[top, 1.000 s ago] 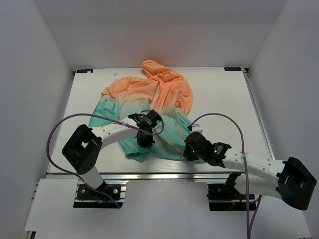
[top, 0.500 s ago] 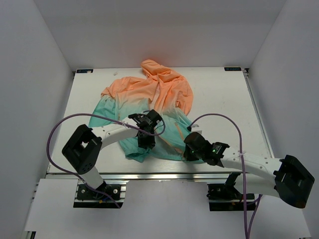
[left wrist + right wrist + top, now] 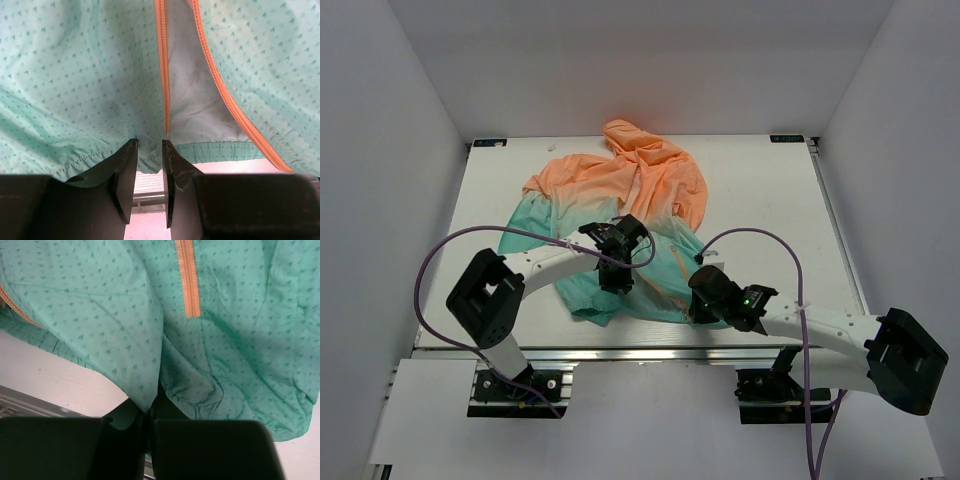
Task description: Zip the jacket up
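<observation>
Left fingers (image 3: 125, 175) have just loosened to a narrow gap at the hem (image 3: 215, 150). Right fingers (image 3: 167, 412) stay clamped on the jacket (image 3: 620, 185), and I see the zipper (image 3: 161, 65) not yet joined.

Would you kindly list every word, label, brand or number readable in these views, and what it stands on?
No text can be read.
The jacket bears only a repeated pattern of tiny marks, no lettering.
The dark tags at the table's far corners are too small to read.
</observation>
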